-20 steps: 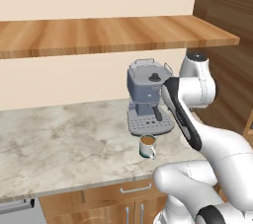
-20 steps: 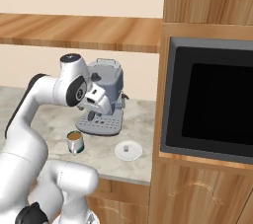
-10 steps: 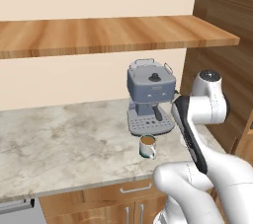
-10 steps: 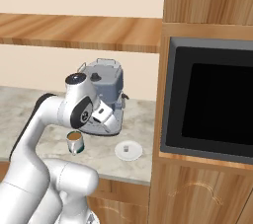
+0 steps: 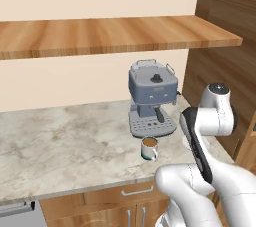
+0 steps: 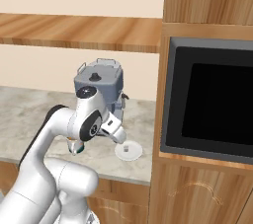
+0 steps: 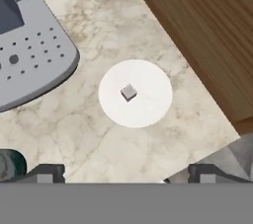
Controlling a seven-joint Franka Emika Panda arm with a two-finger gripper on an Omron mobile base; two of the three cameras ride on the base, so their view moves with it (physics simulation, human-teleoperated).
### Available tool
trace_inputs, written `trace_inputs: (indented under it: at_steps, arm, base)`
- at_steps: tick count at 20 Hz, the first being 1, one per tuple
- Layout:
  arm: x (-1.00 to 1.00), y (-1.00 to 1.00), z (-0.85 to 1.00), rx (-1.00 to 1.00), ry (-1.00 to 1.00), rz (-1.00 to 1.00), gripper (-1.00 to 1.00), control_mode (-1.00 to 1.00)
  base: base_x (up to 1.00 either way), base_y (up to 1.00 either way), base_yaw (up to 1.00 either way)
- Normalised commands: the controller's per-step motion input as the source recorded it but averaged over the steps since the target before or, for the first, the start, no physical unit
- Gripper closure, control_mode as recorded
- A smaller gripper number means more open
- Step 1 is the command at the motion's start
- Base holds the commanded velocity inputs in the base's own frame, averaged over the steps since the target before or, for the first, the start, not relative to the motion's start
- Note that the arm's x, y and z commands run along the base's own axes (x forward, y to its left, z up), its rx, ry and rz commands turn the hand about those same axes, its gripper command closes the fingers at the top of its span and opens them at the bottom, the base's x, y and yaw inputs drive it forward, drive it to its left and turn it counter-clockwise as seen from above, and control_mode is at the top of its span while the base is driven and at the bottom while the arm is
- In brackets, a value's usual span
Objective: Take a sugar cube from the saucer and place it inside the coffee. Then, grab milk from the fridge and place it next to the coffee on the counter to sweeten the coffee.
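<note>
The saucer (image 7: 148, 112) lies on the counter (image 7: 89, 134) with the sugar cube (image 7: 129, 92) near its middle. My gripper (image 7: 126, 174) hangs open above them, one dark fingertip to each side and nothing between. From the right base view the gripper (image 6: 118, 136) hovers just above and left of the saucer (image 6: 134, 155) and its cube (image 6: 126, 147). The coffee (image 5: 149, 147) stands in front of the espresso machine, and its dark green band (image 7: 10, 164) shows at the hand view's lower left. The milk and the fridge are out of view.
A grey-blue espresso machine (image 5: 152, 98) stands at the back of the counter (image 5: 60, 141), its drip tray (image 7: 29, 55) close to the saucer. A wooden cabinet wall (image 7: 207, 30) with a black oven (image 6: 217, 102) borders the saucer's right. A wooden shelf (image 5: 100, 33) hangs overhead.
The arm has swung right and down, from in front of the espresso machine to above the saucer. The gripper has stayed open. Mug, saucer and cube have not moved.
</note>
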Motion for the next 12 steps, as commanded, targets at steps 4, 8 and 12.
trace_inputs:
  at_steps: [4, 8, 12]
  arm:
    - [0.0, -0.04, -0.45, 0.0, 0.0, 0.0, -1.0, -1.0]
    - [0.0, 0.0, -0.4, 0.0, 0.0, -0.02, -1.0, -1.0]
    - [0.0, 0.0, -0.32, 0.0, 0.0, -0.12, -1.0, -1.0]
  base:
    - [0.0, 0.0, 0.0]
    - [0.0, 0.0, 0.0]
    - [0.0, 0.0, 0.0]
